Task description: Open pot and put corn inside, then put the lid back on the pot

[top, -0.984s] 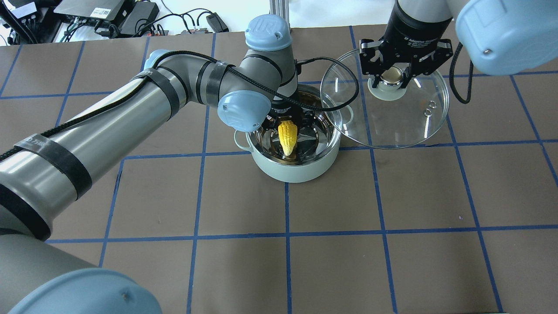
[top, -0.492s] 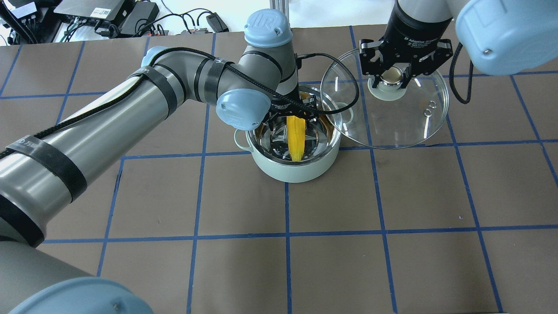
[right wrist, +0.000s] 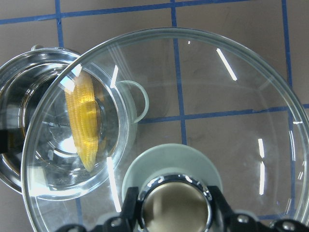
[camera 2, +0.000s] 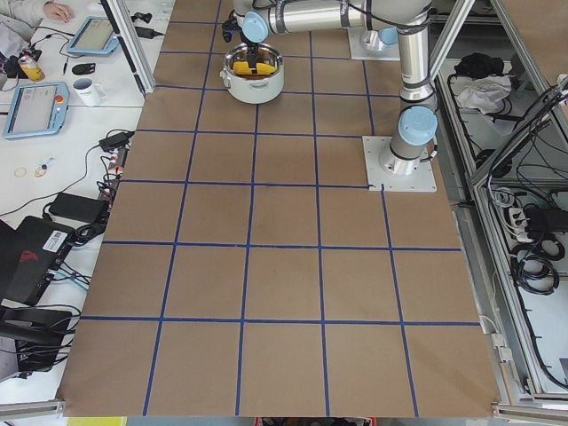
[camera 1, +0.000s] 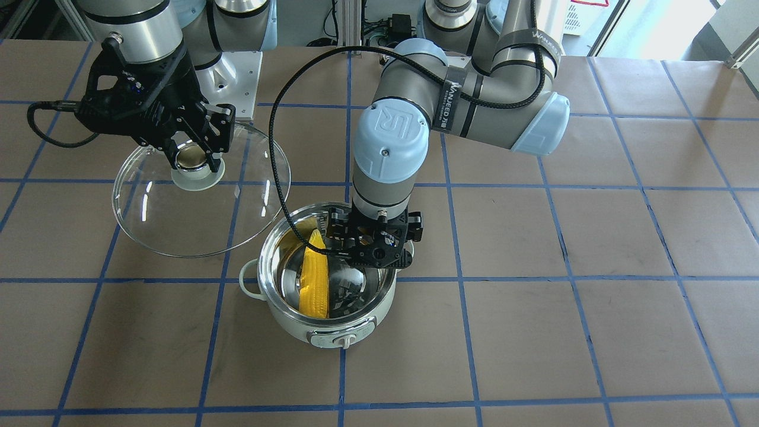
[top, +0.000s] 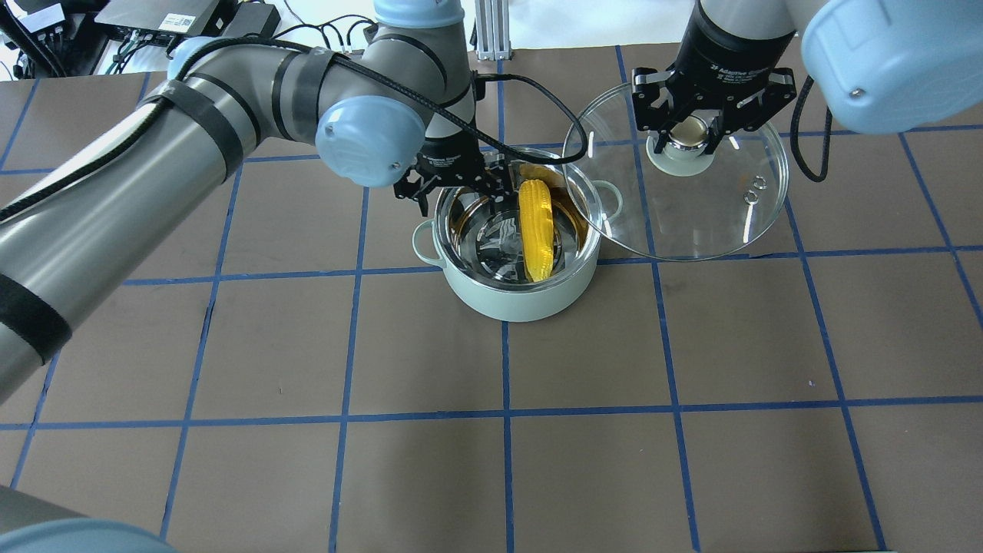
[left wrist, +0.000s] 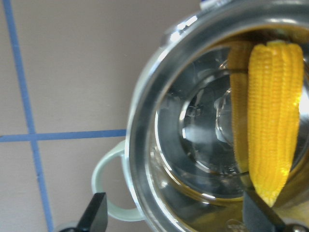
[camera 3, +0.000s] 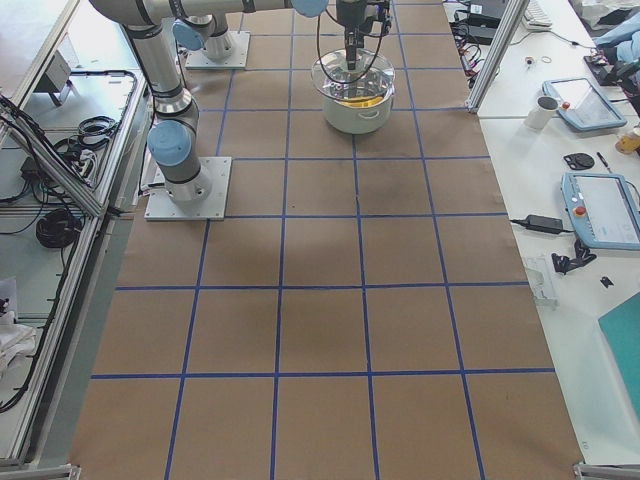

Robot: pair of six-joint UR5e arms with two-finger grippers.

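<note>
Sitting in the pot: the bright yellow tapered ear of corn (top: 536, 230) lay inside the round mint-green electric pot (top: 516, 303) with the shiny steel bowl, along the wall nearest the lid.
Left claw (top: 461, 192): released, fingers spread wide, nothing in it, hanging right over the pot's rim.
Right claw (top: 689, 142): clenched on the beige ball knob (right wrist: 176, 205) of the clear glass domed lid (top: 691, 215), which hung off the table just beside the pot, its edge overlapping the rim from above.
Biggest worry: swinging the lid across while the left claw was over the pot looked like a glass-on-metal bump.
Snag risk: the left arm's black cable (top: 537, 84) looped close to the lid's edge (easy to catch).
Seating risk: the corn's thick end sat high against the wall, so the lid might rock instead of settling.
</note>
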